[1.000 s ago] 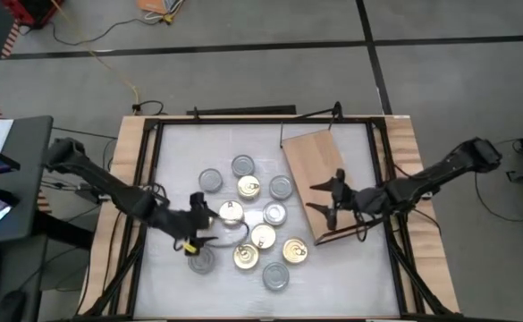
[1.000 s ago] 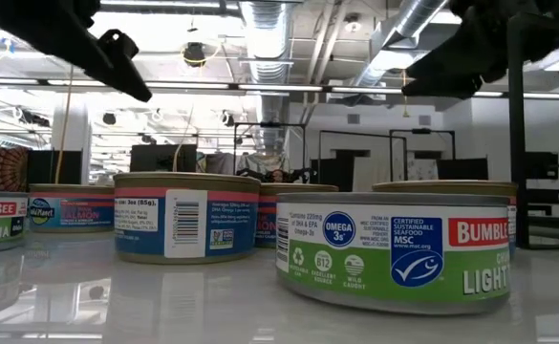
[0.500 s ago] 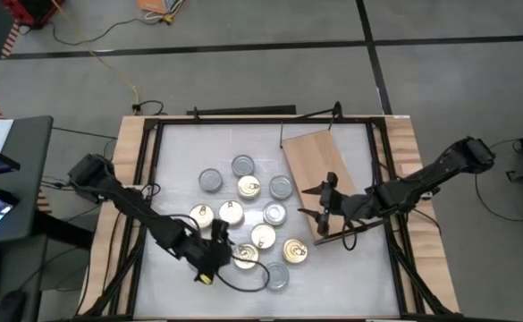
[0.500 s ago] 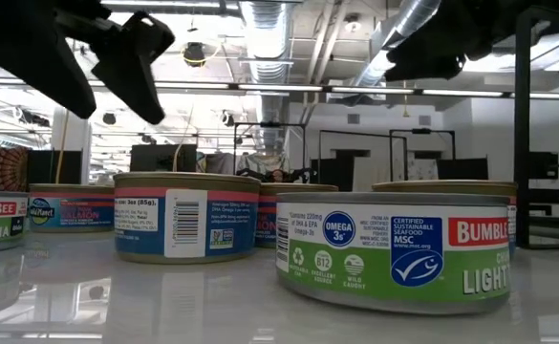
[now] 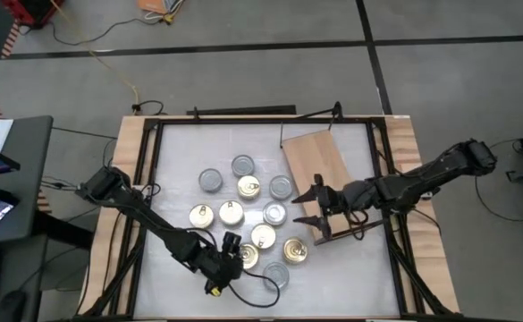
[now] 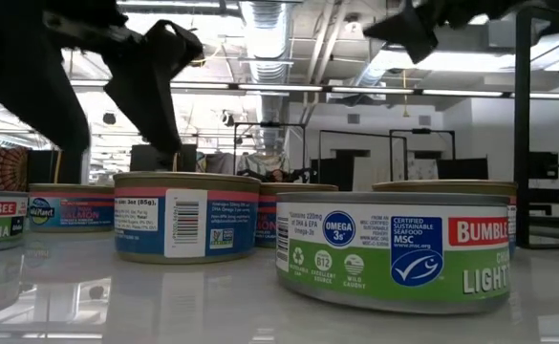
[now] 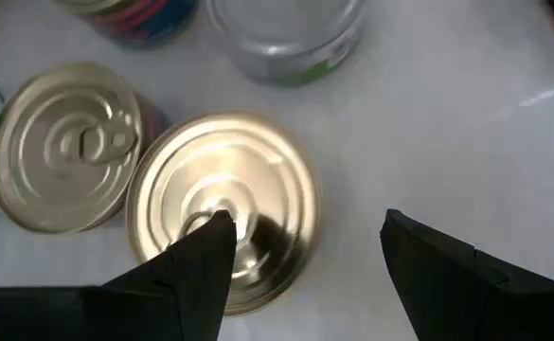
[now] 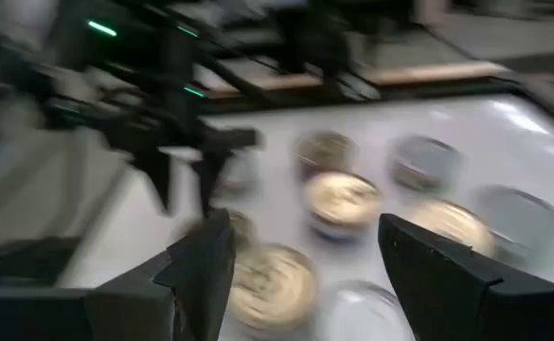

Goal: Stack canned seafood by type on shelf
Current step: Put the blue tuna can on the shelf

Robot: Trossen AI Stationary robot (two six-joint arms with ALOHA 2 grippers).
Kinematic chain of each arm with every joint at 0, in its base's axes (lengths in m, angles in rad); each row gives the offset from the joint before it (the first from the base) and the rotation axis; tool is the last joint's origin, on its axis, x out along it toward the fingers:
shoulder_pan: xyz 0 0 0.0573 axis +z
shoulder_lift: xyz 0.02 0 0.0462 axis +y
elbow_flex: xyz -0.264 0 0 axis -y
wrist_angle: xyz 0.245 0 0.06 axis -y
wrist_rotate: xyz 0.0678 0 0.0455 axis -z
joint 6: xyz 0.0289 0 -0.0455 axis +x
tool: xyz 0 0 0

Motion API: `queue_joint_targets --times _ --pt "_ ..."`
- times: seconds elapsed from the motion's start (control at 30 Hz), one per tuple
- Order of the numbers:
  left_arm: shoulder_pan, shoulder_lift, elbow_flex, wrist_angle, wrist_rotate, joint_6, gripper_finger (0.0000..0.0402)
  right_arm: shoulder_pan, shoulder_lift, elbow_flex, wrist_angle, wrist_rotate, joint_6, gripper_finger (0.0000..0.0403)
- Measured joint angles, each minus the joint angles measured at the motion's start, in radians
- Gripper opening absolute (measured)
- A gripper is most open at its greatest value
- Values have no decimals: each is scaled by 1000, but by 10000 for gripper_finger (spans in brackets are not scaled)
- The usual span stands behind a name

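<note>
Now that your left gripper (image 5: 230, 259) has swung down, fingers spread, over a round gold-lidded metal tin (image 5: 247, 258), you're set to grasp; right gripper (image 5: 315, 207) waits spread.

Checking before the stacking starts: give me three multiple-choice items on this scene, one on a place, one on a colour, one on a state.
1. Where does the shelf lie relative to the tins?
A. to their left
B. to their right
C. underneath them

2. What colour is the lid of the tin below the left gripper?
A. gold
B. red
C. black

3. How are the left gripper's fingers?
A. shut on a tin
B. shut on the shelf
C. open, holding nothing

Key:
1 B, the high view shows the board right of the cluster.
2 A, the left wrist view shows a gold lid.
3 C, the fingers stand apart above the lid.
</note>
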Motion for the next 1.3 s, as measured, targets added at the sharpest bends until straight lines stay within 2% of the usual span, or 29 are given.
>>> queue_joint_targets --times 0.1,0.17,0.4,0.6,0.87,1.03,1.17,1.3 --pt "-23 -7 1 2 -55 23 251 -36 0 0 69 -131 21 283" --pt "-35 -8 1 3 -103 67 251 -44 3 1 79 -154 39 283" --pt "-40 -1 -8 6 -134 182 251 -42 29 1 88 -156 27 283" --pt "-43 -1 -65 74 -145 223 239 -44 29 1 98 -100 8 283" --pt "-60 0 -111 129 -143 340 171 -43 28 0 98 -96 8 283" --pt "-56 0 -168 210 -144 473 128 -43 28 0 98 -95 8 283" --pt "-56 -1 -184 228 -212 527 84 -43 28 -5 96 -94 8 283" --pt "-51 -2 -192 204 -260 533 25 -43 28 -5 98 -94 8 283"
